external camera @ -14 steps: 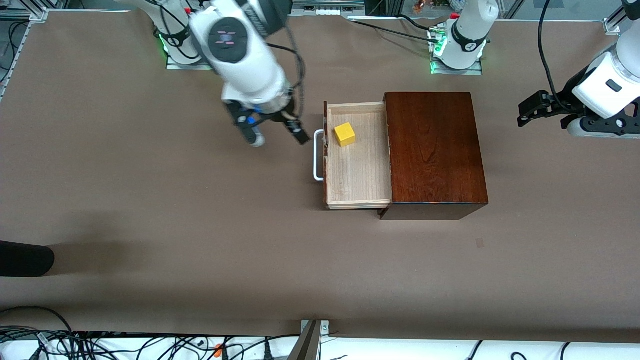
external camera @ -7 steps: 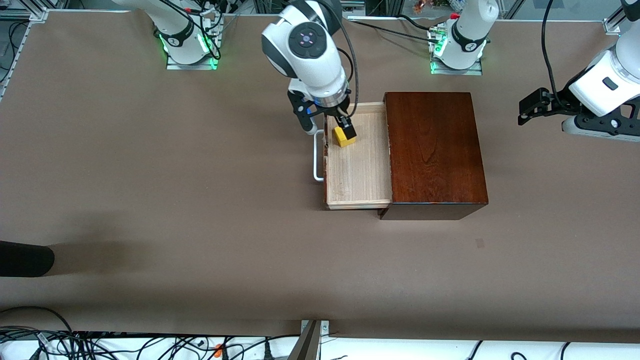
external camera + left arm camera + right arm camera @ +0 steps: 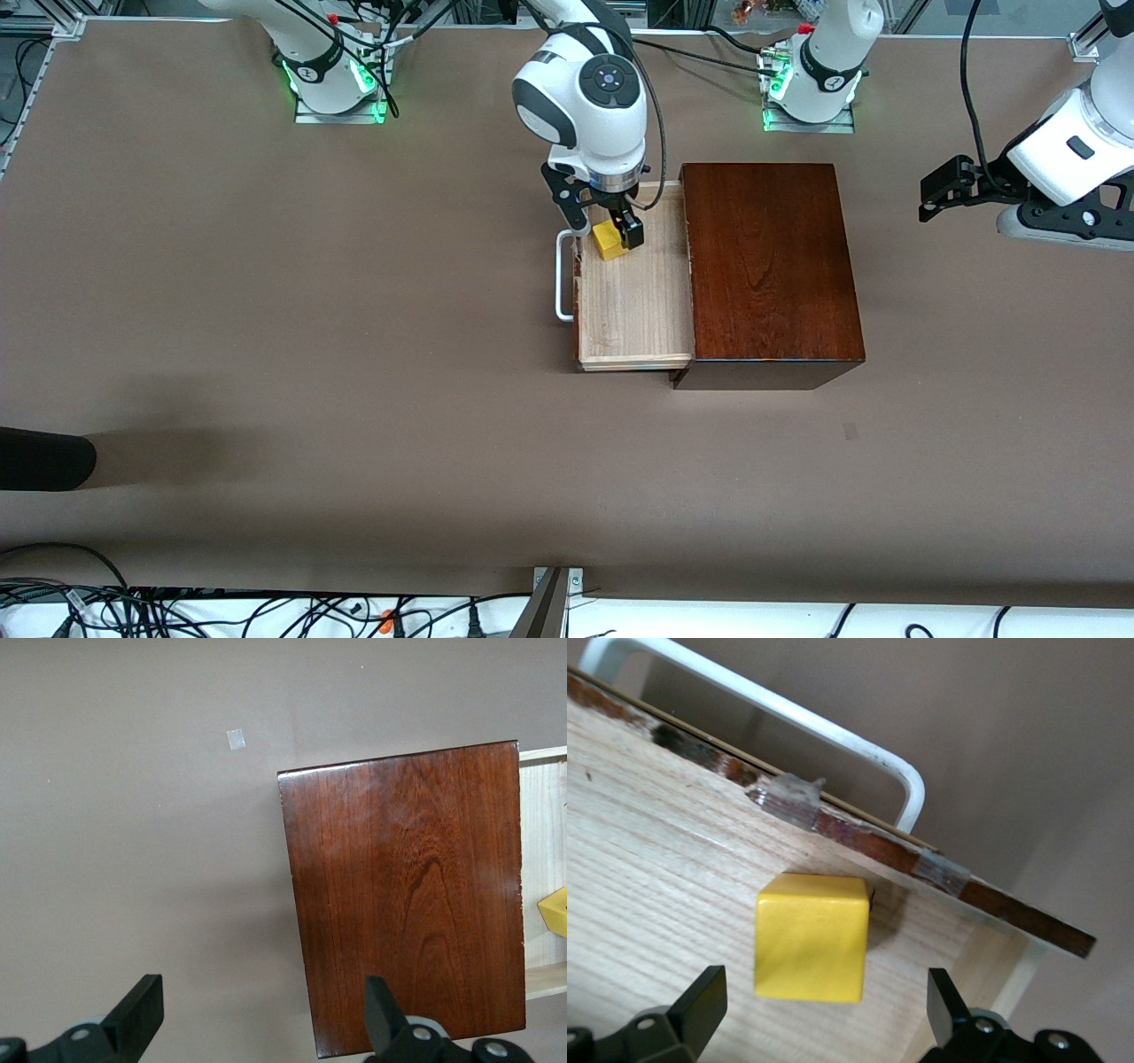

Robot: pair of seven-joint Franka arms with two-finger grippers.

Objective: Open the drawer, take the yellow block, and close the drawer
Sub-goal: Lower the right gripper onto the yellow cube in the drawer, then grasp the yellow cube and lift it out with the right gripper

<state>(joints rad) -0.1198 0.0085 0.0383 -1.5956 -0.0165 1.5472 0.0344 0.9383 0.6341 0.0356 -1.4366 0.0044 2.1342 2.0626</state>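
Right gripper [image 3: 608, 229] fingers wide apart, straddling yellow block [image 3: 609, 240] in open drawer [image 3: 633, 292], no contact. Left gripper [image 3: 932, 197] waits, fingers apart.

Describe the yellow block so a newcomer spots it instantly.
Find the dark mahogany box; its pale-wood drawer is pulled out toward the right arm's end. The yellow block sits inside by the drawer front, under the open right gripper: the only bright yellow thing.

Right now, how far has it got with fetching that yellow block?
Opening looks done: the drawer stands pulled out of the wooden box. In hand: the right gripper, open, straddles the yellow block lying in the drawer, not yet gripped. Left: grip, lift out, close. The left gripper waits, open.
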